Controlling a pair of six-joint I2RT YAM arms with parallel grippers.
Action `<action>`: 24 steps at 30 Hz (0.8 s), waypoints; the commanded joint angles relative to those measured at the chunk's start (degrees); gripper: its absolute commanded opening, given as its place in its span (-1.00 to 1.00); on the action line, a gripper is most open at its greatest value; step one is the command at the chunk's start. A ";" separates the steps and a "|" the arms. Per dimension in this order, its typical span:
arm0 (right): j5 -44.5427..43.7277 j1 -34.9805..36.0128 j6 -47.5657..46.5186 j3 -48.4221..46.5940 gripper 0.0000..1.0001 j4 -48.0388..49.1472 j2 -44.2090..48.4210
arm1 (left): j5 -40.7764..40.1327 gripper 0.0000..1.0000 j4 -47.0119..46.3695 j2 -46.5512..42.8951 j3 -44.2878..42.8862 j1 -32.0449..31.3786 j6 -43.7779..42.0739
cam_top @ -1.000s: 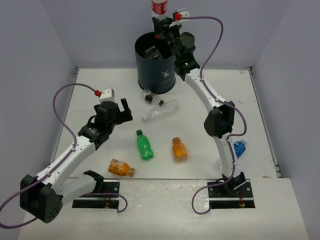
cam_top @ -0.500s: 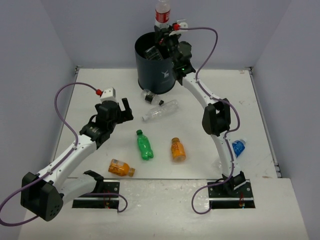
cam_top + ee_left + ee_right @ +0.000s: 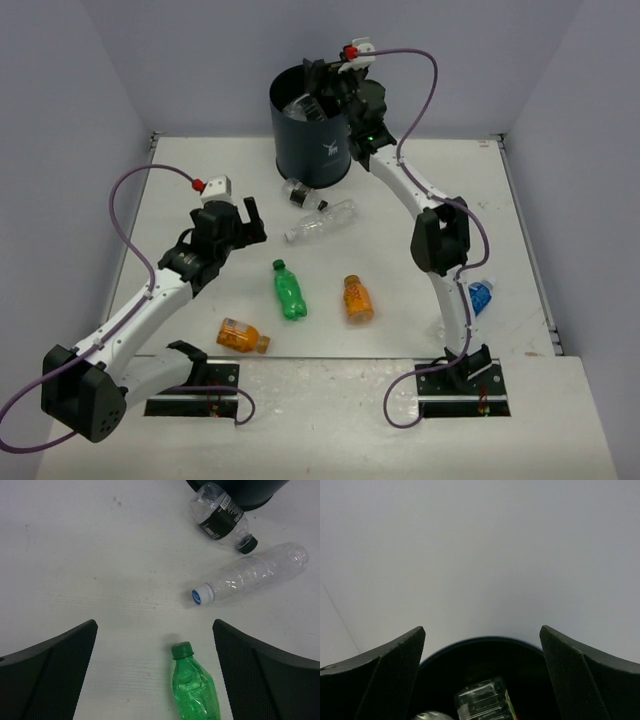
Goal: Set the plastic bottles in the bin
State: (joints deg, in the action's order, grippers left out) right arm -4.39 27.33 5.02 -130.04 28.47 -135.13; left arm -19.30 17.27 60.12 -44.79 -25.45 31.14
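The dark bin (image 3: 303, 150) stands at the back of the table. My right gripper (image 3: 320, 78) hovers over its mouth, open and empty; in the right wrist view its jaws (image 3: 482, 630) frame the bin rim (image 3: 485, 641) and a clear bottle (image 3: 482, 700) lying inside. My left gripper (image 3: 243, 215) is open above the table, with the green bottle (image 3: 195, 690) just below its spread fingers. On the table lie the green bottle (image 3: 289, 290), a black-capped clear bottle (image 3: 303, 194), a longer clear bottle (image 3: 322, 221), two orange bottles (image 3: 358, 298) (image 3: 243, 336), and a blue-labelled one (image 3: 479, 296).
The black-capped bottle (image 3: 222, 517) rests against the bin's base (image 3: 250, 487), and the white-capped clear bottle (image 3: 252, 575) lies just in front of it. The blue-labelled bottle sits close behind the right arm's lower link. Grey walls enclose the table on three sides.
My right gripper opened and the red-labelled bottle it held upright over the bin dropped inside. The gripper sank a little toward the rim. The left arm stayed still.
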 commanded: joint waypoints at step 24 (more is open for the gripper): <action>-9.16 0.18 17.38 60.76 0.97 -13.68 54.76 | 17.96 1.00 31.58 -3.51 -2.95 -0.15 22.20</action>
State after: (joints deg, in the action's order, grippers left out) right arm -7.26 27.35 17.29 -74.03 16.73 -87.37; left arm -8.80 42.59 57.96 -48.95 -25.19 47.98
